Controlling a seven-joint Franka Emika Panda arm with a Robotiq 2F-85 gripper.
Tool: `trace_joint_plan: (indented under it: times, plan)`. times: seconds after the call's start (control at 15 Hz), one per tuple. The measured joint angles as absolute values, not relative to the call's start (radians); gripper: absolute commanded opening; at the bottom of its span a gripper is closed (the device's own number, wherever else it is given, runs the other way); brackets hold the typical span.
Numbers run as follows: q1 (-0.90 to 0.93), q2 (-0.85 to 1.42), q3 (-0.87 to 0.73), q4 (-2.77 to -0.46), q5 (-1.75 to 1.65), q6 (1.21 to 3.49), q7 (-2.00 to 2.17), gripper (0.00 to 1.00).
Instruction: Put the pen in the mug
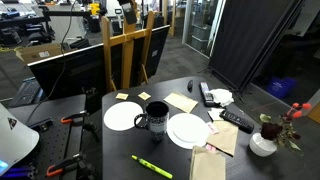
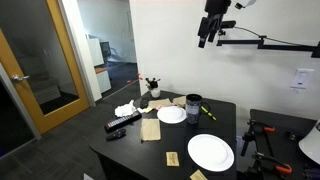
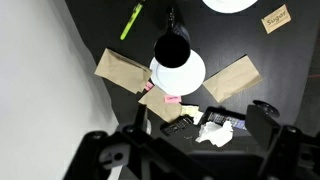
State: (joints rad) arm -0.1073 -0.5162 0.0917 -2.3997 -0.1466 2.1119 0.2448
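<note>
One slim bright yellow-green pen [image 1: 151,166] lies flat on the bare top of the dark table [image 1: 115,150]. It is near the dark cylindrical mug [image 1: 155,118] but clearly apart from it, on the side of the mug away from the black remote controls [image 1: 237,120]. The mug stands upright with its mouth free, and a round white plate [image 1: 123,117] sits just beside it on either side.

The robot's two-fingered claw [image 2: 207,36] hangs high above the mug, well clear of everything. In the wrist view its fingers [image 3: 268,128] stand spread wide with nothing between them.

The pen looks light and stiff, with a smooth plastic barrel, so it will probably roll or skid if nudged from one side only. The best hold seems to be across the barrel near its middle, with the fingers square to its length. They would have to come down almost to the tabletop, because the pen lies so low. Gripped at the centre, it should not swing when lifted. It is not fragile, so a firm pinch is safe. The mug looks heavier and steady, but its opening is narrow, so the pen would likely need tilting end-down over the mug before release.
</note>
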Motion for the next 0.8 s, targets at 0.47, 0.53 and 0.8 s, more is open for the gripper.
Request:
trace_joint_plan:
  times: [0.47, 0.53, 0.8]
  plan:
    - [-0.106, -0.516, 0.091, -2.400, -0.147, 2.112, 0.245, 1.00]
    - [-0.106, -0.516, 0.090, -2.400, -0.147, 2.112, 0.245, 1.00]
    - [-0.118, -0.516, 0.059, -2.400, -0.147, 2.112, 0.246, 1.00]
